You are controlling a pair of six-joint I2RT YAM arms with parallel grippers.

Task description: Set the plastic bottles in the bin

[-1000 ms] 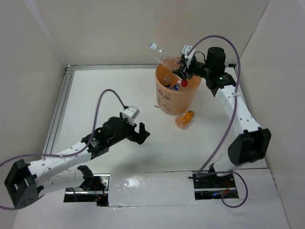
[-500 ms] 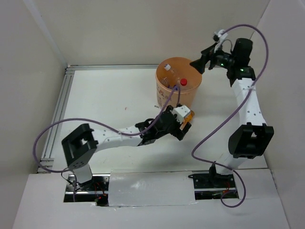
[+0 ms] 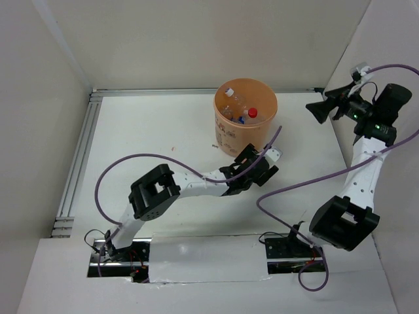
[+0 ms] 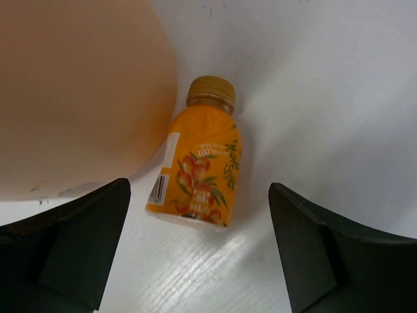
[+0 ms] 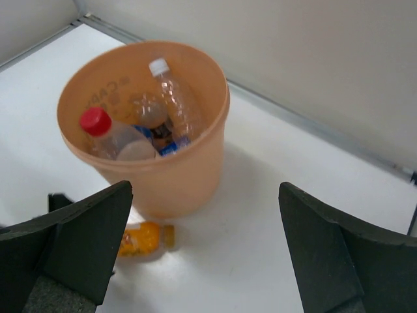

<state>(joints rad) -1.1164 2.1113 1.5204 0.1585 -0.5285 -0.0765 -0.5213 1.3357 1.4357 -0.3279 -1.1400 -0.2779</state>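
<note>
The bin [image 3: 239, 140] stands at the back middle of the table with several plastic bottles [image 3: 238, 111] inside. Among them, the right wrist view shows a red-capped one [image 5: 107, 134] and a clear white-capped one [image 5: 174, 98]. A small orange bottle [image 4: 199, 166] lies on its side on the table next to the bin [image 4: 78, 98], cap pointing away. My left gripper [image 4: 199, 261] is open just short of its base, fingers wider than the bottle. My left gripper [image 3: 260, 165] hides this bottle from above. My right gripper [image 3: 311, 111] hangs open and empty, high to the right of the bin.
White walls close the table at the back and both sides. A metal rail [image 3: 78, 157] runs along the left edge. The left arm's purple cable [image 3: 163, 157] loops over the table in front of the bin. The orange bottle [image 5: 146, 238] lies at the bin's near side.
My right gripper let go of a clear bottle over the bin, opened and pulled back to the right. My left arm swung across the table to the orange bottle.
</note>
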